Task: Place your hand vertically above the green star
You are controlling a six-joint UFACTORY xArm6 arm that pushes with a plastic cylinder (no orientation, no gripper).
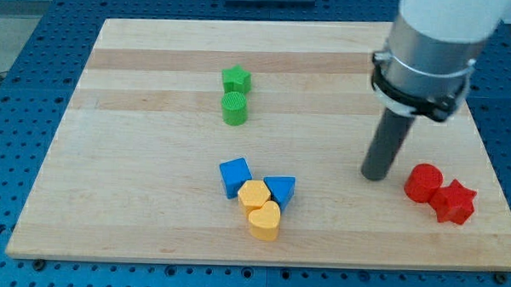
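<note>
**Operator:** Green star [236,78] position, please.

**Recorder:** It sat on the wooden bench [136,156] in the upper middle area, left of centre. One green cylinder [234,109] stood directly below it toward the view's bottom, the two touching or nearly so. Green count: two blocks, one star and one cylinder.

**Operator:** Remaining block inventory?

**Recorder:** Six more, eight in total. Blue count: two, one cube [235,176] and one triangular block [280,189]. Yellow count: two, one hexagonal block [254,195] and one heart-shaped block [265,220]. These four formed one tight cluster near the view's bottom centre, the yellow hexagonal block set between the two blue pieces and the yellow heart just below it. Red count: two, one cylinder [424,183] and one star [454,202], touching each other at the view's lower right.

**Operator:** End effector status?

**Recorder:** No jaws were fitted, so no open or closed state applied; the arm ended in one dark rod. My tip [374,176] rested on the bench at the view's right, near the red cylinder but apart from it, on that block's left. It held nothing and touched no block. It stood well apart from the green star, to the right of and below it in the view.
</note>
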